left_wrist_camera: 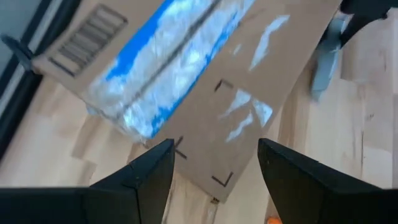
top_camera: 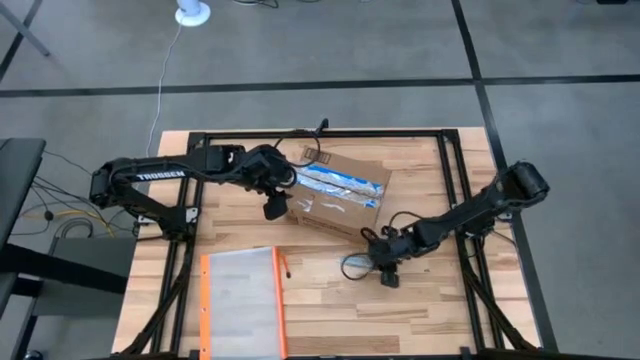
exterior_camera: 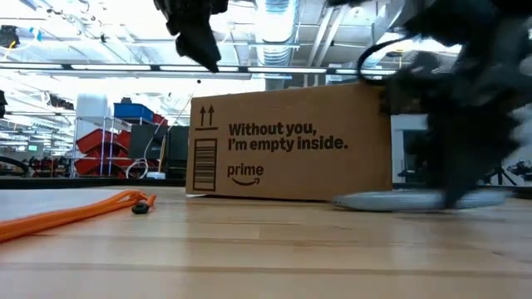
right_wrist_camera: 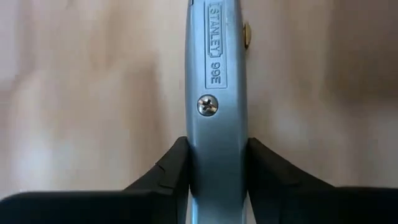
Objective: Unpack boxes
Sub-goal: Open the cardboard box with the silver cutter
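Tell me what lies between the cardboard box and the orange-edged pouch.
Only bare wooden table. The high view shows an open strip of tabletop between the box and the pouch; the left pincer hangs beside the box's corner above it.

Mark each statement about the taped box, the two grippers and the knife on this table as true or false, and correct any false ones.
1. The cardboard box is already opened. False: its blue-and-white tape looks unbroken.
2. The right gripper grips a grey utility knife. True.
3. The left gripper is open above the box. True.
4. The orange-edged pouch lies on top of the box. False: it lies on the table, apart from the box.
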